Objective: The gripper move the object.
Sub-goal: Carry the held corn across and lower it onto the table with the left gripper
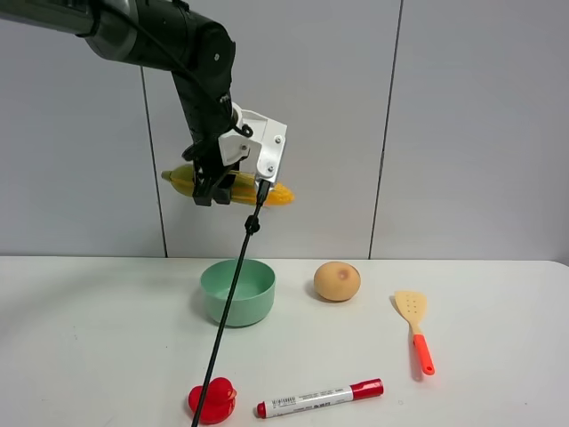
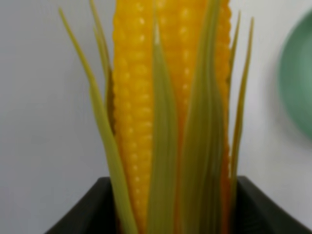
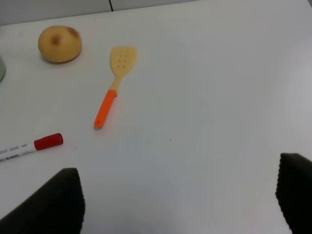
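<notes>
My left gripper [image 1: 212,187], black with a white bracket [image 1: 267,147], is shut on the ear of corn [image 1: 277,193]. It holds the corn level, high above the table and over the green bowl [image 1: 237,292]. The left wrist view shows the corn's yellow kernels and green husk [image 2: 141,97] between the black jaws, with the bowl's edge [image 2: 297,83] beyond. My right gripper [image 3: 180,195] is open and empty above bare table; it is not seen in the exterior view.
A round tan fruit [image 1: 337,281] lies right of the bowl. A tan spatula with an orange handle [image 1: 415,329] lies further right. A red marker [image 1: 320,398] and a small red toy [image 1: 212,399] lie at the front. A black cable [image 1: 227,311] hangs from the left gripper.
</notes>
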Robot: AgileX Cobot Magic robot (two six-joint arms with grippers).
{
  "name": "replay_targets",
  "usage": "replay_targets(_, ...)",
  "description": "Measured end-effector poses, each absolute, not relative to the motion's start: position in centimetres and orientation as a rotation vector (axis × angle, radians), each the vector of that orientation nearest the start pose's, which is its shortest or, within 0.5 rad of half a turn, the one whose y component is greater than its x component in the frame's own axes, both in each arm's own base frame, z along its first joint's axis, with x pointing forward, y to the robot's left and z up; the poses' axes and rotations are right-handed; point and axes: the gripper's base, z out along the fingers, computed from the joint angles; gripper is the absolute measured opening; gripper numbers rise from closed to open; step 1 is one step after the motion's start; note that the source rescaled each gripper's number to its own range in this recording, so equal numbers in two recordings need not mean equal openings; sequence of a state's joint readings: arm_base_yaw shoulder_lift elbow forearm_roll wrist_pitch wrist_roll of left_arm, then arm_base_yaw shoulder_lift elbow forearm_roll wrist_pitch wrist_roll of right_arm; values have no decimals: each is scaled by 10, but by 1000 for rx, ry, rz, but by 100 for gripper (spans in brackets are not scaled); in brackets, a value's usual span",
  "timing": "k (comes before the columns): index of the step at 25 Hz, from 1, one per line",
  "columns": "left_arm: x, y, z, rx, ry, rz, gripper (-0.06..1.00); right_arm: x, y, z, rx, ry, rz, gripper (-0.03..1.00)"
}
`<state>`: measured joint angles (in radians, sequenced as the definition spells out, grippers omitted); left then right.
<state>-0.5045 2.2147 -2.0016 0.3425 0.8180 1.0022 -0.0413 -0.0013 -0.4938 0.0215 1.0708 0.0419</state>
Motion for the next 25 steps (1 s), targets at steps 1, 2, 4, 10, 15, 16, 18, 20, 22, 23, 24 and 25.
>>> replay_targets(1, 454, -225, 243, 1865, 1721, 621, 0, -5, 2, 275, 85, 2058, 26, 100)
replay_targets(2, 455, -225, 240, 1859, 1718, 625, 0, -5, 2, 275, 85, 2058, 26, 100)
replay_targets(4, 455, -226, 236, 1849, 1713, 605, 0, -5, 2, 275, 85, 2058, 26, 100)
replay_targets(10, 453, -231, 233, 1870, 1673, 535, 0, -5, 2, 275, 85, 2058, 26, 100)
replay_targets(15, 457, -228, 217, 1843, 1615, 595, 0, -5, 2, 275, 85, 2058, 26, 100)
replay_targets(16, 458, -227, 214, 1836, 1605, 596, 0, -5, 2, 275, 85, 2058, 26, 100)
replay_targets(18, 459, -225, 208, 1823, 1574, 600, 0, -5, 2, 275, 85, 2058, 26, 100)
replay_targets(20, 460, -226, 206, 1808, 1554, 605, 0, -5, 2, 275, 85, 2058, 26, 100)
replay_targets(22, 460, -226, 204, 1782, 1556, 600, 0, -5, 2, 275, 85, 2058, 26, 100)
replay_targets(23, 462, -224, 202, 1770, 1568, 597, 0, -5, 2, 275, 85, 2058, 26, 100)
replay_targets(24, 463, -224, 200, 1754, 1575, 590, 0, -5, 2, 275, 85, 2058, 26, 100)
replay_targets(25, 464, -223, 196, 1752, 1584, 586, 0, -5, 2, 275, 85, 2058, 26, 100)
